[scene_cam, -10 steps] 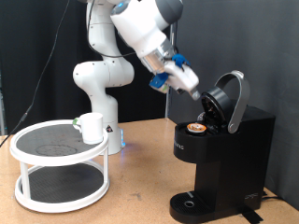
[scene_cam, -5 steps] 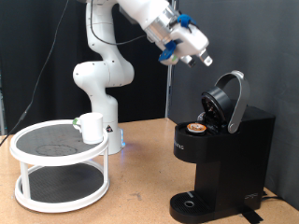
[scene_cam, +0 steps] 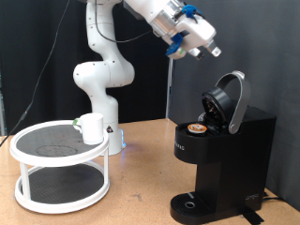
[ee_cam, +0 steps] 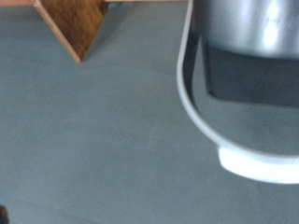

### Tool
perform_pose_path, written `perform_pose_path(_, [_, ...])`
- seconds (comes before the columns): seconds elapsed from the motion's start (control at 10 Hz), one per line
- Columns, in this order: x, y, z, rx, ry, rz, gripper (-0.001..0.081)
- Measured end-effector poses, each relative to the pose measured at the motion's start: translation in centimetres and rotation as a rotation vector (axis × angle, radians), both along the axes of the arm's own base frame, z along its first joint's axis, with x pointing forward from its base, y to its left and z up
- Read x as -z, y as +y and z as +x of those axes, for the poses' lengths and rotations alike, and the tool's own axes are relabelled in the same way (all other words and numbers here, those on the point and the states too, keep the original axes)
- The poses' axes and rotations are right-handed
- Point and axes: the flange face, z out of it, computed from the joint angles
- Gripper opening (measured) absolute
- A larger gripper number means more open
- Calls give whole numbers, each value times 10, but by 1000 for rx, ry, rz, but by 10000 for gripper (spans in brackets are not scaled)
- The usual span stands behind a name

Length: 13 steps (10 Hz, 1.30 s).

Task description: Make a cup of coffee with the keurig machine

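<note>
The pincer (scene_cam: pixel 213 52) hangs high above the coffee machine (scene_cam: pixel 225 150); it is released. The machine's lid (scene_cam: pixel 231 98) stands open, a pod (scene_cam: pixel 197 128) seated inside. The cup (scene_cam: pixel 92 128) sits well apart on a white rack (scene_cam: pixel 58 167) on the table (scene_cam: pixel 141 202). It looks light, stiff, breakable and slippery, best gripped at the rim or handle.

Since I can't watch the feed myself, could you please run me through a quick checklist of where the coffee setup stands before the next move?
1. keurig machine lid raised: ok.
2. Pod seated in the open chamber: ok, brown top visible.
3. cup under the spout: not ok; it sits on the white round rack at the exterior view's left.
4. Drip tray free for the cup: ok.
5. tool clear of the machine: ok, above the lid, apart.
6. Tool holding anything: no.
</note>
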Motion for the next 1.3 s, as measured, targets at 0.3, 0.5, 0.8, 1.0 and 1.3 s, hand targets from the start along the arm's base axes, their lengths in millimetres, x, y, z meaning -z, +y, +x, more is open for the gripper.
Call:
perform_pose_path(0.3, [-11, 44, 7, -7, 48, -26, 734])
perform_pose_path(0.5, [-15, 73, 12, 7, 56, -91, 734])
perform_pose_path(0.8, [-15, 116, 17, -19, 65, -180, 734])
perform_pose_path(1.0, [-11, 144, 20, -43, 66, -222, 734])
perform_pose_path(1.3, [7, 183, 23, -85, 94, -295, 734])
